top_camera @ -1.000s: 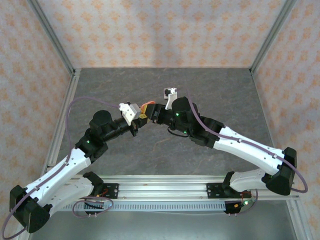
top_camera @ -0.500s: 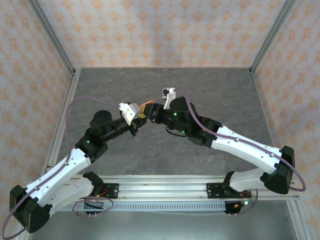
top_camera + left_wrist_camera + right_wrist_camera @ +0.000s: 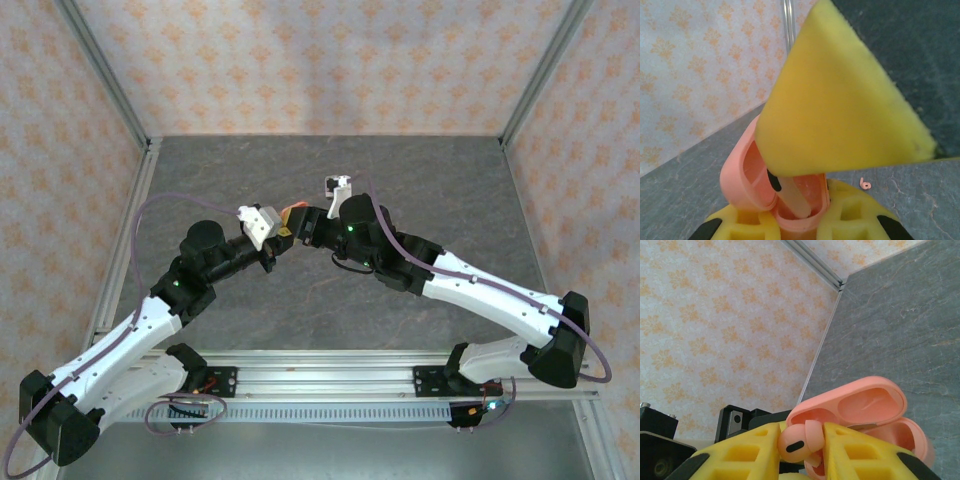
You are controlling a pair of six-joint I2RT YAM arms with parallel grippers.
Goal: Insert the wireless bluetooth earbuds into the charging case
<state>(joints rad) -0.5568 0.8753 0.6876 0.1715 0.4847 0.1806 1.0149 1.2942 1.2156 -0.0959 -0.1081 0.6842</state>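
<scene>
Left tool (image 3: pixel 797 222) clamps open pink case (image 3: pixel 867 407); right tool (image 3: pixel 801 431) pinches pink earbud (image 3: pixel 800 443) at its mouth, not seated. Second pink earbud (image 3: pixel 866 184) loose on counter (image 3: pixel 910 195).

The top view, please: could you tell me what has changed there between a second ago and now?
The right arm shifted slightly left, toward the left arm. Nothing was visibly taken or let go: the right claw pinches a pink earbud at the open pink case, which the left claw grips. The left arm stayed put.
</scene>
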